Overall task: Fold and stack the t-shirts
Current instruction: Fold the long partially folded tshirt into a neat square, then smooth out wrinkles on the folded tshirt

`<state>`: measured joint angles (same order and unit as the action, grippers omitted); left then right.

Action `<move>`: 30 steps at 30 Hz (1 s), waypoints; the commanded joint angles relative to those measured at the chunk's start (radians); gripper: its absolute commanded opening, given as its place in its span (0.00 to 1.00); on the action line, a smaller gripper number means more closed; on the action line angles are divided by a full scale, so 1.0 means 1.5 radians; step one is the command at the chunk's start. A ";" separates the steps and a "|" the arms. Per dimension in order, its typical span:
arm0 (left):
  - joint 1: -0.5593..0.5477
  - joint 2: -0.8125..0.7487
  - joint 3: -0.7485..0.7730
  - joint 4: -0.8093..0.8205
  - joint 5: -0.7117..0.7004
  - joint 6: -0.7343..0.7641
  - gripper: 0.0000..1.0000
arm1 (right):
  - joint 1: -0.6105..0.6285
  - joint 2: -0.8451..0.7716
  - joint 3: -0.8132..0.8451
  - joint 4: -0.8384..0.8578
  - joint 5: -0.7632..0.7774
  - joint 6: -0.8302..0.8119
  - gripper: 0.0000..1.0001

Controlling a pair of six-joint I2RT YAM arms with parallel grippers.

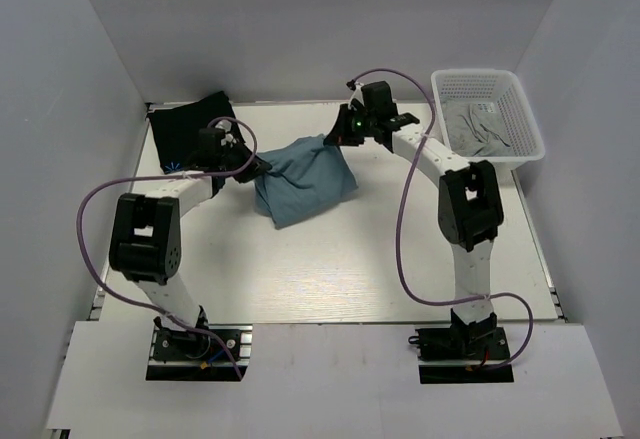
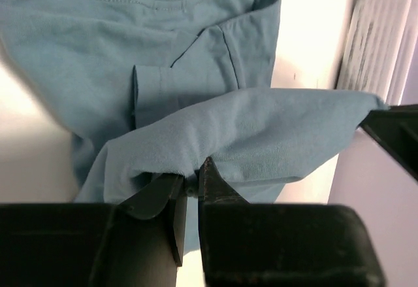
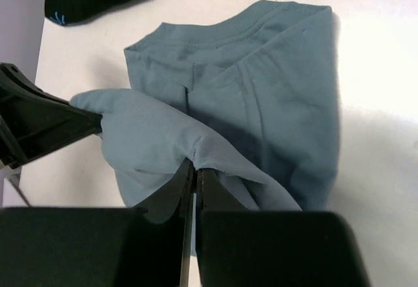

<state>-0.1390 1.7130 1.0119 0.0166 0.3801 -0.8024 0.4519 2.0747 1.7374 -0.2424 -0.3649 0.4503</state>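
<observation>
Top external: teal shirt [image 1: 303, 181] sits mid-counter [image 1: 380, 269], partly folded, with one edge lifted between the two arms. Wrist views: left claw [image 2: 191, 184] is clamped on a fold of the teal cloth at the shirt's left side, and right claw [image 3: 194, 172] is pinched tight on the same raised edge at its far right side. The lifted cloth spans claw to claw above the rest of the shirt; the collar and a sleeve lie flat beneath. Black shirt [image 1: 185, 131] lies at the far-left corner, apart from the teal one, with a light-blue mark [image 3: 57, 19] at its edge. White basket [image 1: 530, 139] far right, grey cloth [image 1: 478, 127] inside.
</observation>
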 commanded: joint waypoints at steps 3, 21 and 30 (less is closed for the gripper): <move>0.036 0.085 0.089 0.058 -0.024 0.002 0.65 | -0.015 0.091 0.108 0.131 -0.038 -0.081 0.20; -0.017 0.049 0.118 0.045 0.071 0.085 1.00 | 0.015 -0.017 -0.072 0.165 -0.013 -0.121 0.90; -0.067 0.141 0.090 -0.008 0.065 0.091 1.00 | 0.025 0.035 -0.138 0.184 -0.091 -0.072 0.90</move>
<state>-0.2356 1.9125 1.1858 0.0544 0.4721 -0.6842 0.4980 2.1056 1.5845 0.0010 -0.4408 0.3096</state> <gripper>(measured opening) 0.993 0.904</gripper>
